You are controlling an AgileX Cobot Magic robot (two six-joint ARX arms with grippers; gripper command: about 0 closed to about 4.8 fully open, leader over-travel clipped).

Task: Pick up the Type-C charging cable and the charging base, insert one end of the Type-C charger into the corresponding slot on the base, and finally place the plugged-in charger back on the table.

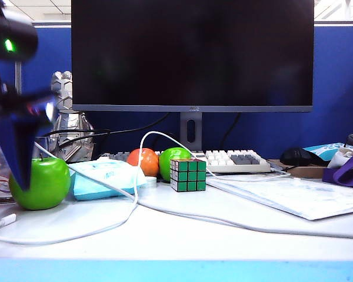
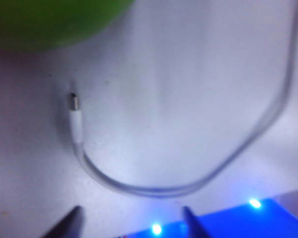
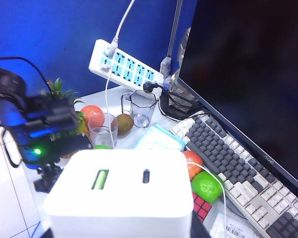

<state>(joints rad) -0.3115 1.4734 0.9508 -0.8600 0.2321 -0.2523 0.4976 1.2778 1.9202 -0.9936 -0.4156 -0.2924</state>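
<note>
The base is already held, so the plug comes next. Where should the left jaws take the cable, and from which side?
Grip the stiff white plug sleeve just behind the metal tip, coming from above. The cable lies flat on the table, and the left gripper hangs open over it.

Left gripper (image 2: 129, 220): jaws parted, pointing down just above the Type-C charging cable (image 2: 139, 186) plug end. Right gripper (image 3: 119, 233): raised above the cable, clamped on the charging base (image 3: 118, 196).

A white table (image 1: 165, 241) with a light-blue front edge is carrying a green apple (image 1: 40, 183) at left, a Rubik's cube (image 1: 187, 174) at centre, and the Type-C charging cable (image 1: 65, 235) looping across the lower left.
</note>
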